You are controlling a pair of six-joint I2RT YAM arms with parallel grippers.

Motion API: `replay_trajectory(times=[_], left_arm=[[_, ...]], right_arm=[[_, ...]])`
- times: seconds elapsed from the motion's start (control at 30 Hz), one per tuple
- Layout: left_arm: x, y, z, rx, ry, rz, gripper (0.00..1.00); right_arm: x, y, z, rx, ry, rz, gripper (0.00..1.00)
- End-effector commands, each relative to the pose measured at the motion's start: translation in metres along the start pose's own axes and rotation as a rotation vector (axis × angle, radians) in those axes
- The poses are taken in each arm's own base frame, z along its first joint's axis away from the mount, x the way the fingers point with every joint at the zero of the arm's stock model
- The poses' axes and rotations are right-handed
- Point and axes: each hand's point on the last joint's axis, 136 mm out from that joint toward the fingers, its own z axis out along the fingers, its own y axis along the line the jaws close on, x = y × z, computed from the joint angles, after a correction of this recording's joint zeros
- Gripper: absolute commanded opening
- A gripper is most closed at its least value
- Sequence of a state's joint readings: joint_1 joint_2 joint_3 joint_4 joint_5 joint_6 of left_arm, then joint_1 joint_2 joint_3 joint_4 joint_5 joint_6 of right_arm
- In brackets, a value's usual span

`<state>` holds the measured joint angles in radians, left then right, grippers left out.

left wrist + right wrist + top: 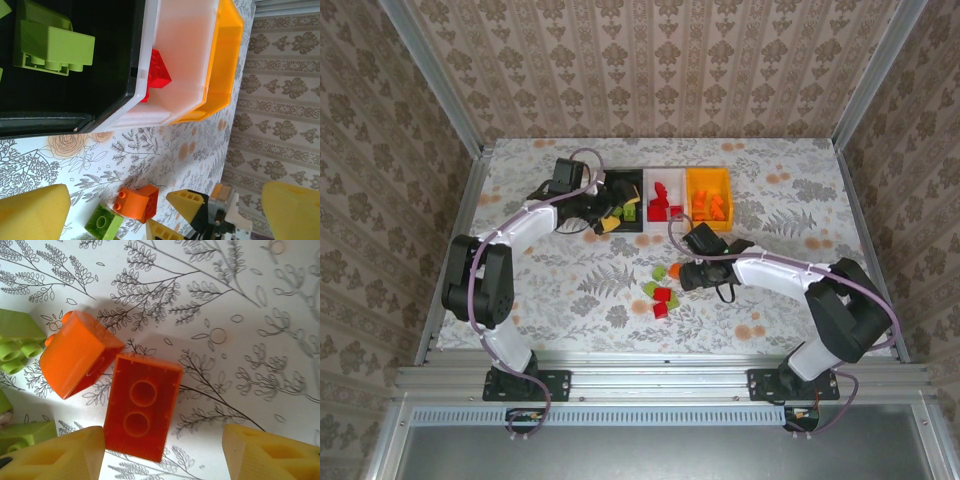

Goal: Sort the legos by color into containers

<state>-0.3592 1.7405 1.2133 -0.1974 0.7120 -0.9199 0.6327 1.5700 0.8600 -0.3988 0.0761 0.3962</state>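
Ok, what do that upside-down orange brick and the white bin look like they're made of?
Upside-down orange brick: hard moulded plastic, glossy, with crisp edges and two round sockets in its hollow underside. White bin: thin smooth plastic, probably slightly translucent, since its wall glows peach next to the orange bin.

Black bin [75, 95], white bin [185, 60], orange bin [225, 65], orange lego [142, 407], floral-printed table [165, 150]

The left arm [530, 222] and the right arm [775, 270] share one build: smooth white shells running between chunky black joints. A thin lilac cable [588, 153] runs along each arm in loose loops. Each arm rises from a flat black base plate [535, 384]. The fingers [272, 455] are yellow wedges with triangular hollows.
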Motion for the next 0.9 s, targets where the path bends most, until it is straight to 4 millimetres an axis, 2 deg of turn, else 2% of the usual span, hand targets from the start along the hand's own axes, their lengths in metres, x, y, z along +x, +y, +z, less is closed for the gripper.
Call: replay_trajectory(times=[0.0,0.13,0.33,0.5,0.73,0.87], left_arm=[[-0.003,-0.010,-0.006,0.017,0.003,0.029,1.00],[-0.003,-0.009,-0.004,0.016,0.009,0.024,1.00],[-0.004,-0.007,-0.004,0.011,0.006,0.022,1.00],[-0.004,-0.006,-0.004,0.010,0.007,0.021,1.00],[-0.004,-0.009,-0.004,0.019,0.007,0.024,1.00],[-0.003,-0.009,-0.004,0.019,0.008,0.023,1.00]], right_arm=[[0.007,0.004,0.012,-0.015,0.028,-0.010,0.63],[0.006,0.005,0.019,-0.016,0.021,-0.006,0.60],[-0.005,0.002,0.021,0.014,-0.009,-0.002,0.41],[-0.004,-0.002,0.024,0.035,-0.005,-0.004,0.33],[-0.004,-0.011,0.004,0.063,-0.055,0.018,0.31],[-0.021,-0.016,-0.019,0.086,-0.132,0.042,0.31]])
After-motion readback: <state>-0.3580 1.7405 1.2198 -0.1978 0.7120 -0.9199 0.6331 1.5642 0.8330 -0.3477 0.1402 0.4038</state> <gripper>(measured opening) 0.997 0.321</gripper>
